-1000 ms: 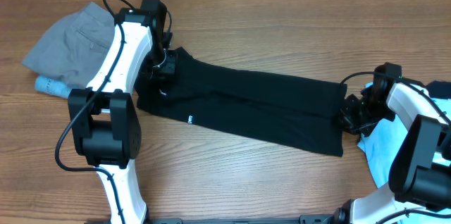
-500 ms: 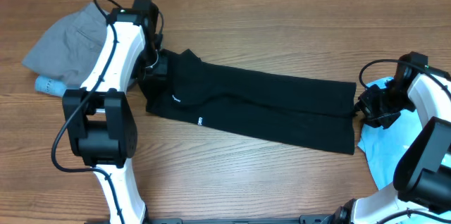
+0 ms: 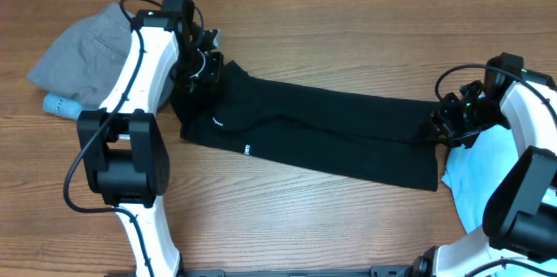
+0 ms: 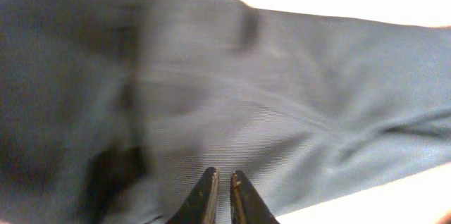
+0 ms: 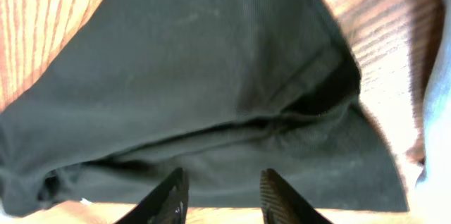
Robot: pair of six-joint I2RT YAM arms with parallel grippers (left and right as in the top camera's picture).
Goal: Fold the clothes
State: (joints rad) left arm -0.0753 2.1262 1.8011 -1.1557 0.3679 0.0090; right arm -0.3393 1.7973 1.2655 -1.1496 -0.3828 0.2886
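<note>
Black trousers [image 3: 331,129] flat on wood table [image 3: 348,42]; my left gripper [image 4: 223,176] together, empty; my right gripper [image 5: 223,176] apart over hem

Overhead evenly lit; left wrist blurred, seemingly overexposed.

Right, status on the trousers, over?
Left fingers shut over waist, right fingers open over cuffs. Black trousers laid out lengthwise. Grey shorts, blue T-shirt at either end.
</note>
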